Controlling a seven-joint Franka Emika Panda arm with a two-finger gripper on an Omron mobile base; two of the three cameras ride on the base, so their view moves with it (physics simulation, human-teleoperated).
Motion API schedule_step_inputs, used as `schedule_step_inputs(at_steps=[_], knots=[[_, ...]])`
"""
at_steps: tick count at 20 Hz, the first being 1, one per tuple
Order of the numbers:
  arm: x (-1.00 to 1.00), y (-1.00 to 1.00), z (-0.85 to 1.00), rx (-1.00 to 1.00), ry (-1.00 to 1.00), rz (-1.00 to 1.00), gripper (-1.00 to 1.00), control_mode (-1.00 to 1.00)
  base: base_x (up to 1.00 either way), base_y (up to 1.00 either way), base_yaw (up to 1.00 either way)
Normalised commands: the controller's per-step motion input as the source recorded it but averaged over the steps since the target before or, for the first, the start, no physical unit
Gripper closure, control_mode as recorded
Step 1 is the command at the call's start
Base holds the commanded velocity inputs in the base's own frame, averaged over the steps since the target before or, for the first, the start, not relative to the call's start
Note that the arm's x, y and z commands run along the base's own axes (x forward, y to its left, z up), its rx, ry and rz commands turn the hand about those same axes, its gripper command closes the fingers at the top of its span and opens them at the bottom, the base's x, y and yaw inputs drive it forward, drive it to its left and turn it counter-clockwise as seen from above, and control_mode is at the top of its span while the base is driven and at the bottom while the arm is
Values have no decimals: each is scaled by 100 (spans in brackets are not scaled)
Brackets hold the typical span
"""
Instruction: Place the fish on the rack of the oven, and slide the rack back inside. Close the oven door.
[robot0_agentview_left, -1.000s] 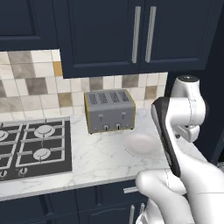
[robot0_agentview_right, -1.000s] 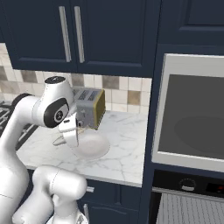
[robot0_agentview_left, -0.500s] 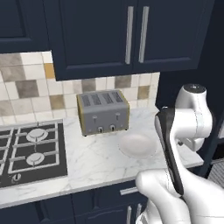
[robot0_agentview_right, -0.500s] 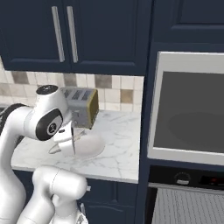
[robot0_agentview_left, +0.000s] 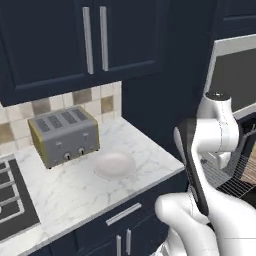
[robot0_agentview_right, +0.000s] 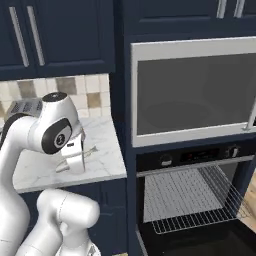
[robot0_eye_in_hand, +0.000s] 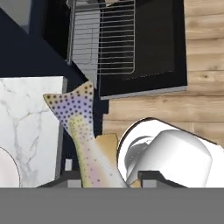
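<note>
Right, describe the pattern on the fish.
The fish is pale silvery with a yellowish tint and covered in small dark purple spots; the hand view shows it best.

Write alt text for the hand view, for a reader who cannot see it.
A spotted fish is clamped in the shut gripper, its tail fanned out beyond the edge of a white marble counter. Ahead, the oven door hangs open over a wooden floor, with the wire rack pulled out above it.

Spotted fish (robot0_eye_in_hand: 85, 140) held above counter edge; rack (robot0_agentview_right: 192, 197) pulled out over lowered oven door (robot0_eye_in_hand: 144, 52).
</note>
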Motion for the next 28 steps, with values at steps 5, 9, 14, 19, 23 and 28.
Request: schedule_step_inputs(at_steps=[5,9,14,19,23,28], knots=[[0,0,0,0,0,0,100,100,-86,0,-57],[0,0,0,0,0,0,100,100,-49,0,-60],[0,0,0,0,0,0,100,100,-14,2,-63],[0,0,0,0,0,0,100,100,7,41,-56],[0,0,0,0,0,0,100,100,27,61,-40],[0,0,0,0,0,0,100,100,24,51,-26]])
